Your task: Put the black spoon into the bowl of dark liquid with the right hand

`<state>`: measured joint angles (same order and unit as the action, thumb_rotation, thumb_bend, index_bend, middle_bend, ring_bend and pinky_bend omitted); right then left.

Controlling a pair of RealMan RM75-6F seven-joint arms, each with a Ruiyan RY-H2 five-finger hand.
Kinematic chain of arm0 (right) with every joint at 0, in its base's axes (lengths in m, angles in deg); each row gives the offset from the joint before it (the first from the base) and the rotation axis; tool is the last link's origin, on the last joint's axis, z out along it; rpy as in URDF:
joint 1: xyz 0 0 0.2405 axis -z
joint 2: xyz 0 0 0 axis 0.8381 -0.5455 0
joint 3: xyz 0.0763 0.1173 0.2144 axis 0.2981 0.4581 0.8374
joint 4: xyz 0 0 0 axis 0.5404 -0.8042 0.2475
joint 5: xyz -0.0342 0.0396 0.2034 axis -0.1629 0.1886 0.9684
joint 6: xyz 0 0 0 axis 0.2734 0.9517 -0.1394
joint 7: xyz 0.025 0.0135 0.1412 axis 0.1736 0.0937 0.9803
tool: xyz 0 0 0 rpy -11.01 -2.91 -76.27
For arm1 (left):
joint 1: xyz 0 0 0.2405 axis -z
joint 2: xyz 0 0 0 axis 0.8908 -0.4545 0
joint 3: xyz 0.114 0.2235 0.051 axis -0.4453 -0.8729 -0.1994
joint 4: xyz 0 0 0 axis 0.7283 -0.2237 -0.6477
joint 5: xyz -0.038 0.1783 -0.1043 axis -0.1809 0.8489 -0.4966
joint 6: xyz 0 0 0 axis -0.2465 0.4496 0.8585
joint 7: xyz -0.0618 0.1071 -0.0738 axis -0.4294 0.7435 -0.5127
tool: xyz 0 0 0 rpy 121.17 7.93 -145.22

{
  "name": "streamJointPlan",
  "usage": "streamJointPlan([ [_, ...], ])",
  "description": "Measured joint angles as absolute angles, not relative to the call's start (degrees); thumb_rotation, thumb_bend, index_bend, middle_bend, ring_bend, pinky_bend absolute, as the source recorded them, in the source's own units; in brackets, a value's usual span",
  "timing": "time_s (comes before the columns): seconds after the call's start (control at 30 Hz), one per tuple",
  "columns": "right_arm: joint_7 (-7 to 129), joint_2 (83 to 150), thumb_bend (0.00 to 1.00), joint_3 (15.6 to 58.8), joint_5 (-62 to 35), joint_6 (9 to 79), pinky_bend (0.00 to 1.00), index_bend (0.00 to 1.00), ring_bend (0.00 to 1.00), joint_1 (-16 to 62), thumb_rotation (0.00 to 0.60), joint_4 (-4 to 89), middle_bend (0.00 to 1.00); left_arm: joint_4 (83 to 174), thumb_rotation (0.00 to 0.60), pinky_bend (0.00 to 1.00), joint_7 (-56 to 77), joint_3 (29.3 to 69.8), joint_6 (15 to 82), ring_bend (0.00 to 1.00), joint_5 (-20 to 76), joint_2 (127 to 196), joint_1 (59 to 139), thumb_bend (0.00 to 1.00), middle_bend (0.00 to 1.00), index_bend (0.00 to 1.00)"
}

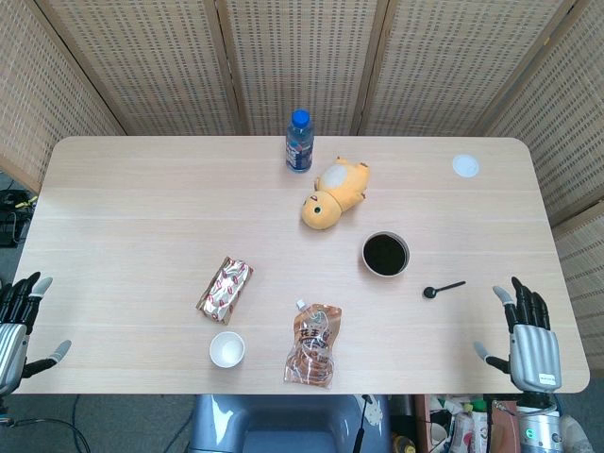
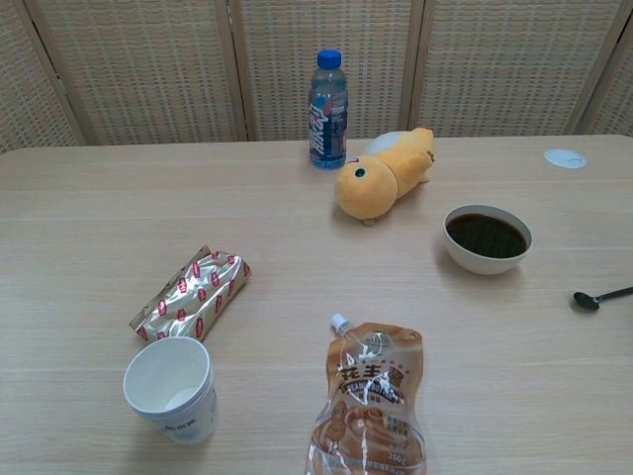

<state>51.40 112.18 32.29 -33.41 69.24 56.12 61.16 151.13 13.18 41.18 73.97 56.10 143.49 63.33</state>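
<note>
Your right hand (image 1: pixel 527 342), fingers spread and holding nothing, hovered at the tabletop's (image 1: pixel 132 208) near edge; the black spoon (image 1: pixel 444 288) lay up-left of it, handle to the right, beside the bowl (image 1: pixel 386 255).

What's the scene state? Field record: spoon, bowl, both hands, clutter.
spoon: black spoon flat on table, right of bowl, not touching
bowl: bowl of dark liquid, upright
right hand: right hand open, near table edge, apart from spoon
left hand: left hand open, holds nothing
clutter: water bottle, plush toy, snack packet, paper cup, spouted pouch
</note>
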Motion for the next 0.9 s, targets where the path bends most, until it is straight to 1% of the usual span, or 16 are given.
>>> streamJointPlan([
  [0.27,51.22,112.29,0.22,32.38,-33.34,68.72,0.03,0.17,0.00,55.81,0.600,61.24,0.08,151.12,0.600,0.00,13.19,41.29,73.93,0.00,55.91,143.41,63.31,0.23,0.00,0.01],
  [0.37,51.46,112.22,0.22,32.37,-33.32,68.36,0.03,0.17,0.00,55.66,0.600,61.32,0.11,151.13,0.600,0.00,13.20,41.33,74.12,0.00,55.90,143.34,63.22,0.23,0.00,0.01],
  [0.43,51.76,112.04,0.22,32.41,-33.31,68.12,0.06,0.17,0.04,55.53,0.600,61.45,0.15,151.14,0.600,0.00,13.19,41.33,74.19,0.00,55.90,143.28,63.17,0.23,0.00,0.01],
  [0.53,52.28,111.44,0.22,32.64,-33.31,67.53,0.19,0.17,0.13,55.14,0.600,61.82,0.23,151.25,0.600,0.00,13.34,41.46,74.17,0.00,55.86,143.17,63.24,0.23,0.00,0.01],
  [0.63,52.82,110.65,0.22,33.00,-33.09,66.33,0.35,0.17,0.26,54.48,0.600,62.25,0.32,151.41,0.600,0.00,13.57,41.57,74.10,0.00,55.91,143.07,63.38,0.23,0.00,0.01],
  [0.7,53.52,109.95,0.23,33.21,-32.85,64.92,0.48,0.17,0.38,53.81,0.600,62.64,0.41,151.57,0.600,0.00,13.81,41.64,74.10,0.00,56.06,142.96,63.49,0.23,0.00,0.01],
  [0.73,54.00,109.57,0.23,33.28,-32.71,64.10,0.52,0.17,0.42,53.47,0.600,62.87,0.44,151.64,0.600,0.00,13.91,41.67,74.10,0.00,56.10,142.90,63.53,0.23,0.00,0.01],
  [0.8,55.33,108.42,0.27,33.46,-32.38,61.69,0.62,0.17,0.54,52.46,0.600,63.41,0.53,151.76,0.600,0.00,14.13,41.73,74.09,0.00,56.11,142.78,63.58,0.23,0.00,0.01],
  [0.83,55.91,107.86,0.29,33.55,-32.23,60.49,0.65,0.17,0.58,51.94,0.600,63.61,0.56,151.82,0.600,0.00,14.25,41.77,74.08,0.00,56.10,142.72,63.61,0.23,0.00,0.01],
  [0.9,57.37,106.49,0.37,33.78,-31.87,57.40,0.74,0.17,0.70,50.51,0.600,64.03,0.64,152.01,0.600,0.00,14.56,41.88,74.07,0.00,56.06,142.57,63.68,0.23,0.00,0.01],
])
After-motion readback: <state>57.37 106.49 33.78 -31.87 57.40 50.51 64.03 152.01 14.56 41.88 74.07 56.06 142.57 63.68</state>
